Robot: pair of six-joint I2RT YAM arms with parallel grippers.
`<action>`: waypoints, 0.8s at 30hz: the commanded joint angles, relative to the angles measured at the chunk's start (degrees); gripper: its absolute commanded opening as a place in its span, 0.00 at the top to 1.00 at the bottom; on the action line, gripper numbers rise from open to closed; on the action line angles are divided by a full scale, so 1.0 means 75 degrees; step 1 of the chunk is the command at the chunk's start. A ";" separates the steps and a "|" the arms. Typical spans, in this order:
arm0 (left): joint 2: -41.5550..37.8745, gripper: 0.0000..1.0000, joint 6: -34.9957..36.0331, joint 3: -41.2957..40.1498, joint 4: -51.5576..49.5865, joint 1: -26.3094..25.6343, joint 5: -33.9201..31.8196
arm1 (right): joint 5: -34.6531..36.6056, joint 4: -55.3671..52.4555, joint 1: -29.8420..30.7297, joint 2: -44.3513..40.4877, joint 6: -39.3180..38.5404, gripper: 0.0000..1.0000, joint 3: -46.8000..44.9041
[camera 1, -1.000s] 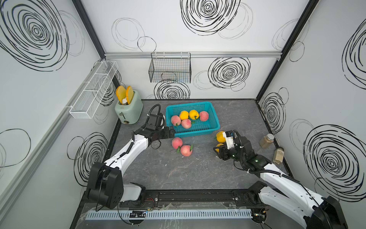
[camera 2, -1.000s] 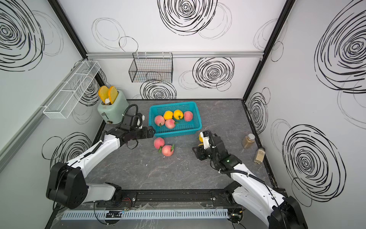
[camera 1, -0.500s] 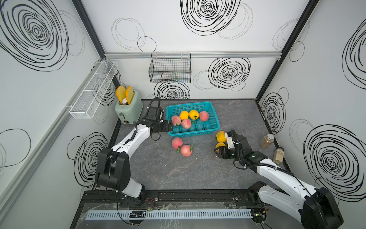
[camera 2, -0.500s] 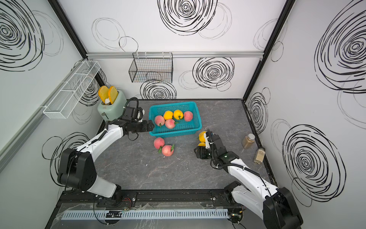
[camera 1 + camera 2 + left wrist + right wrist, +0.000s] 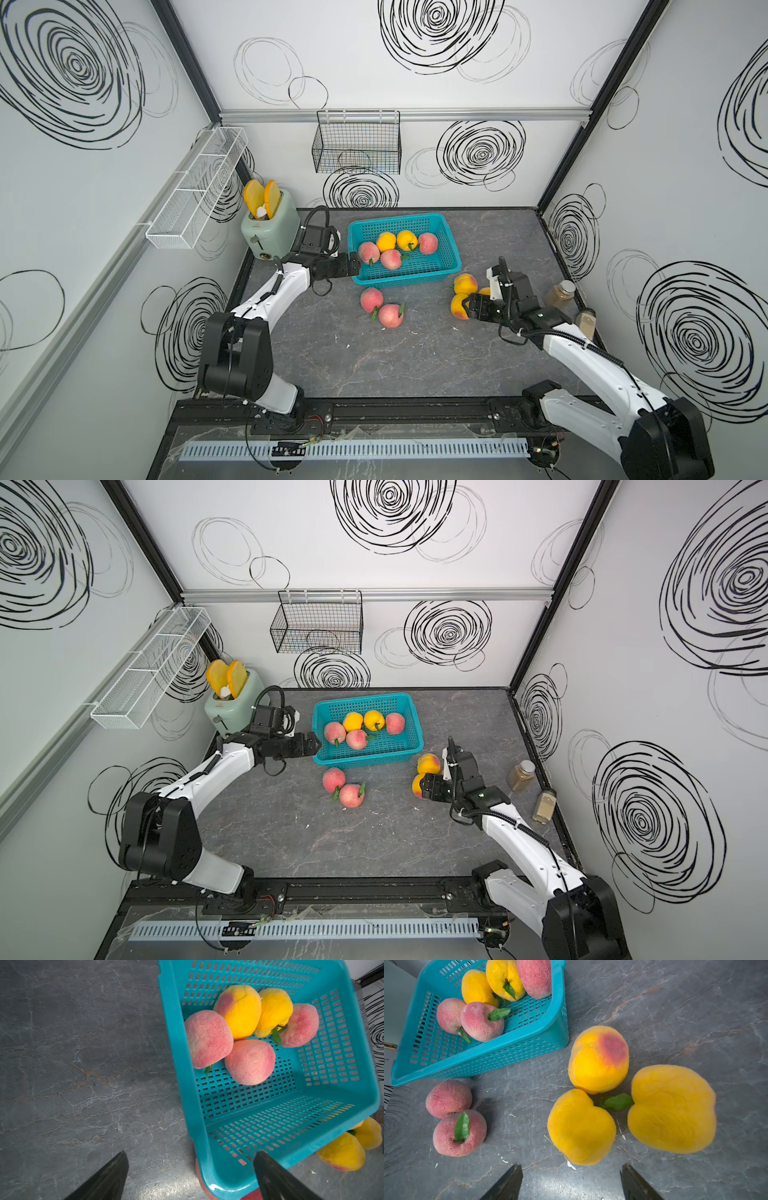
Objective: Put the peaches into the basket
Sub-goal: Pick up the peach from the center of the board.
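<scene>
Black right jaws stand apart and empty. A yellow peach (image 5: 580, 1126) lies just ahead of them on the grey desk (image 5: 374, 365), with two more yellow ones (image 5: 598, 1059) close beside it. The left jaws, also wide apart, hang over a corner of the teal basket (image 5: 407, 277), which holds five peaches (image 5: 249, 1061). Two pink peaches (image 5: 371, 299) lie on the desk just in front of it.

The dark grey marbled table (image 5: 374, 357) carries the teal basket (image 5: 403, 279). Just in front of the basket lie two pink peaches (image 5: 371, 299), side by side, and off its front right corner three yellow peaches (image 5: 598, 1059) cluster close together. A pale green toaster (image 5: 270, 232) stands left of the basket, and two jars (image 5: 560, 293) stand well to its right, by the wall.
</scene>
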 commanded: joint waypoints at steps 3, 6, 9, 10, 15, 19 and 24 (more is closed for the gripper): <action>-0.0124 0.02 0.0119 -0.0229 0.0414 0.0156 0.0130 | -0.0265 -0.0204 -0.0046 0.0616 -0.0293 0.11 0.0494; -0.0102 0.02 0.0082 -0.0394 0.0608 0.0191 0.0298 | -0.0155 -0.0202 -0.0046 0.0873 -0.0338 0.11 0.0625; -0.0041 0.02 -0.0006 -0.0403 0.0651 0.0203 0.0573 | -0.0143 -0.0209 -0.0050 0.1079 -0.0339 0.11 0.0737; -0.0053 0.02 -0.0006 -0.0403 0.0665 0.0204 0.0584 | -0.0142 -0.0211 -0.0045 0.1145 -0.0333 0.11 0.0770; -0.0124 0.02 -0.0060 -0.0403 0.0706 0.0297 0.0682 | -0.0061 -0.0295 -0.0035 0.1490 -0.0383 0.11 0.0905; -0.0136 0.02 -0.0097 -0.0419 0.0759 0.0355 0.0869 | 0.0024 -0.0321 -0.0034 0.1776 -0.0479 0.11 0.1113; -0.0292 0.02 -0.0226 -0.0531 0.0974 0.0504 0.1109 | 0.0214 -0.0289 -0.0034 0.2018 -0.0552 0.12 0.1214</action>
